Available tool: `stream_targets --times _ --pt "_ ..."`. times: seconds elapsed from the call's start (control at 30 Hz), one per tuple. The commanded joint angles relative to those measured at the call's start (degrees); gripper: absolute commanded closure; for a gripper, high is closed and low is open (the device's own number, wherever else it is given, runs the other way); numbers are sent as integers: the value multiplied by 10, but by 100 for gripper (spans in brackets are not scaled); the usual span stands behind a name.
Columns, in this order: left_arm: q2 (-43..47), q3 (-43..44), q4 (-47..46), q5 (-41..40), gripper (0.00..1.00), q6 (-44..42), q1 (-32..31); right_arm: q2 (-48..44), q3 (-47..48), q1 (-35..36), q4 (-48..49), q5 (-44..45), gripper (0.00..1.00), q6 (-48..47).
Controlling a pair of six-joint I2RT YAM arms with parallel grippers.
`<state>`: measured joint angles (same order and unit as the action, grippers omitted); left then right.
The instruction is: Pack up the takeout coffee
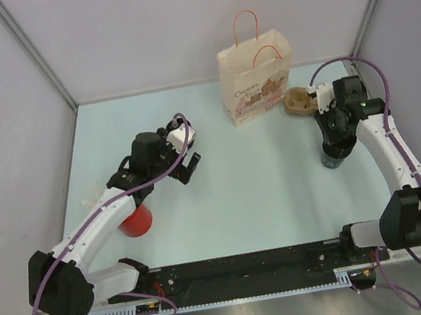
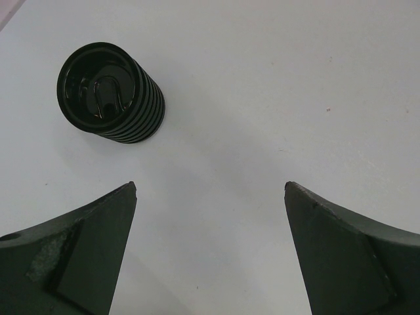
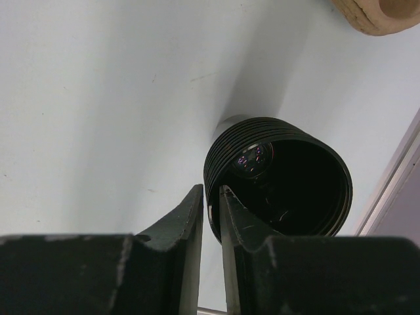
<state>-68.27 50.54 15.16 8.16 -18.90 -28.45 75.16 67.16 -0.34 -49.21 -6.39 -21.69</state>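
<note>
Pinching the black cup (image 3: 295,177) rim, right fingers (image 3: 180,223) straddle its near wall.

Left arm (image 1: 99,216), right arm (image 1: 391,147): white links, black joints, purple cables (image 1: 344,60); claw fingers (image 2: 85,256) matte black (scuffed).

Black ribbed cup (image 3: 289,184) (open-topped), upright

The paper bag (image 1: 256,77) stands at the table's (image 1: 266,197) far edge, a cup carrier (image 1: 298,100) just right of it. A ribbed cup (image 1: 333,155) stands before the carrier, another cup (image 1: 135,221) near the left edge.
</note>
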Motion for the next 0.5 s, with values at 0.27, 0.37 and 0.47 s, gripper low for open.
stream_targets --times 0.27,0.37,0.47 --pt "0 -4 -25 7 1 11 3 -5 0 2 3 14 85 -5" --pt "0 -4 -25 9 1 11 3 -4 -1 2 4 19 86 -4" --pt "-1 -5 -26 9 1 11 3 -4 -2 2 6 23 88 -4"
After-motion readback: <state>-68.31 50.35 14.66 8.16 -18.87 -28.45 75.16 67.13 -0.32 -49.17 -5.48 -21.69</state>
